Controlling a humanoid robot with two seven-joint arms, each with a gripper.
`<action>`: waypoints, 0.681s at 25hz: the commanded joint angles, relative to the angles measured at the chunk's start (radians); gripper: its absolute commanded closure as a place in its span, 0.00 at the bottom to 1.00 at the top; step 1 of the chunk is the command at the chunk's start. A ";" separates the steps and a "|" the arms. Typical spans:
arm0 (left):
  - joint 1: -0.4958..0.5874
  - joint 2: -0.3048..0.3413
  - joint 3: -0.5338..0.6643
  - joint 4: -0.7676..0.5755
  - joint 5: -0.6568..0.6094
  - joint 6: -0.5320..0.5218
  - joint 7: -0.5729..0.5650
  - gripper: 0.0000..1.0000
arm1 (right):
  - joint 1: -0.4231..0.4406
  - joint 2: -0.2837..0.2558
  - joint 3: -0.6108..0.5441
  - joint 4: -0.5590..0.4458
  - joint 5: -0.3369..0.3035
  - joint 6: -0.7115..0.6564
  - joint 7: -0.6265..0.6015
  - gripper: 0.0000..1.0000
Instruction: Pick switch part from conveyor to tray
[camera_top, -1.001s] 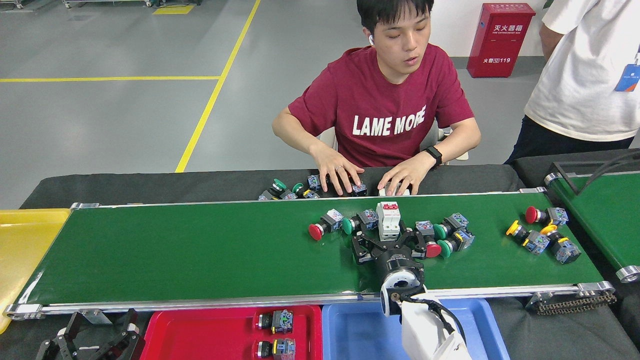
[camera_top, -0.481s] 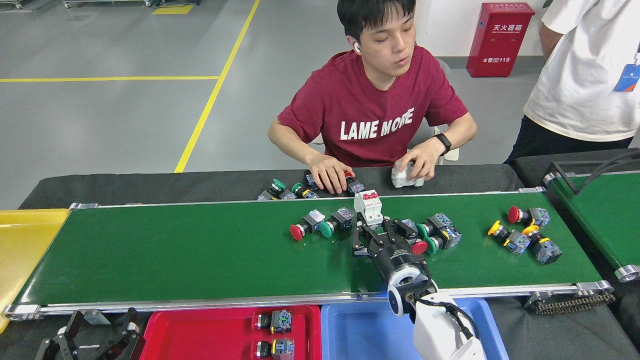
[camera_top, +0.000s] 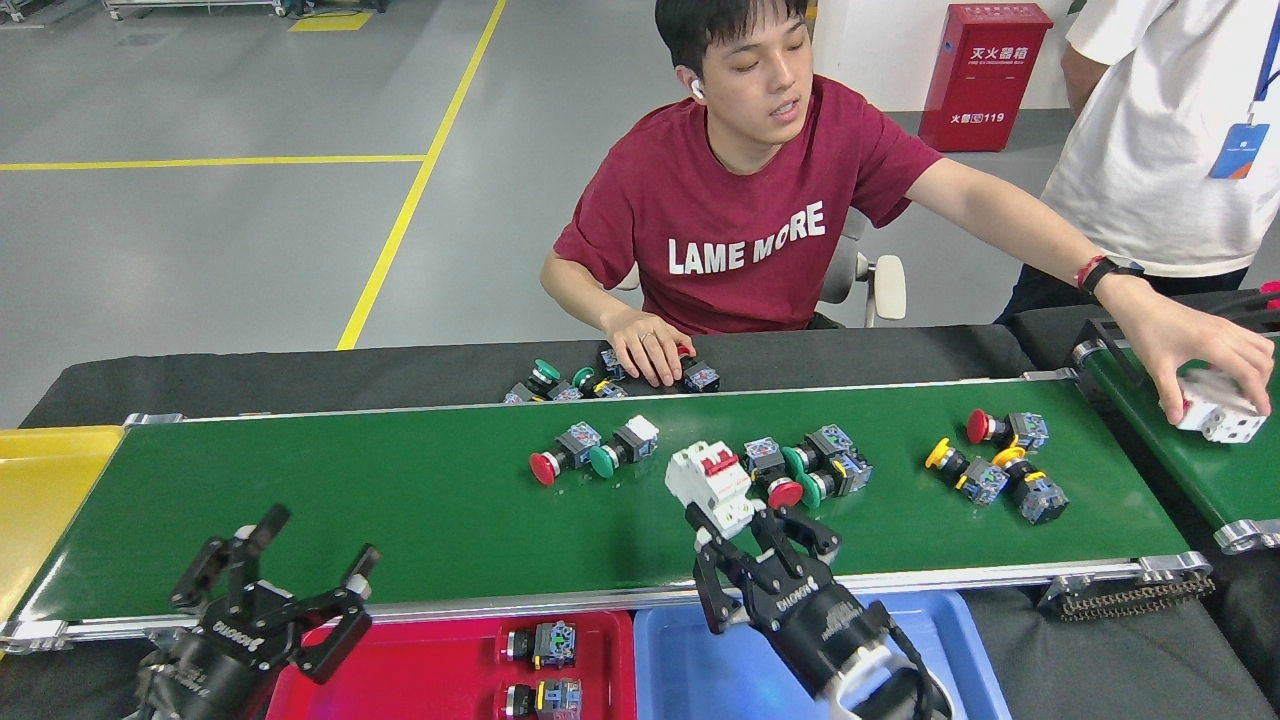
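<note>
The switch part (camera_top: 708, 472), a white breaker with a red lever, is tilted just above the near half of the green conveyor (camera_top: 350, 500). My right gripper (camera_top: 736, 522) is shut on its lower end, close to the belt's front rail and just beyond the blue tray (camera_top: 690, 670). My left gripper (camera_top: 322, 538) stands open over the front rail at the lower left, holding nothing. Beside it is the red tray (camera_top: 430, 660), holding two push-button parts (camera_top: 545, 645).
Several push-button switches lie on the belt: a pair (camera_top: 595, 455) mid-belt, a cluster (camera_top: 815, 465) right of the breaker, another group (camera_top: 995, 465) further right. A yellow tray (camera_top: 50, 490) sits at the left end. A person's hand (camera_top: 1215, 375) holds a white part over the second belt (camera_top: 1190, 460).
My right gripper closed on the breaker and pulled it back toward the front rail, tilting it. My left gripper rose into view, open. The belt carried the buttons left; the person's hand reached right with a white part.
</note>
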 joint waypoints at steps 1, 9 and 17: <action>-0.056 0.011 -0.051 0.052 -0.003 -0.015 0.002 0.00 | 0.035 -0.029 -0.063 -0.029 -0.040 -0.098 -0.003 0.88; -0.334 0.003 -0.138 0.408 -0.067 0.091 0.010 0.00 | 0.236 -0.038 -0.440 -0.015 -0.129 -0.513 -0.001 0.84; -0.397 0.005 -0.184 0.530 -0.150 0.147 0.062 0.00 | 0.259 0.006 -0.483 -0.017 -0.133 -0.474 0.002 0.02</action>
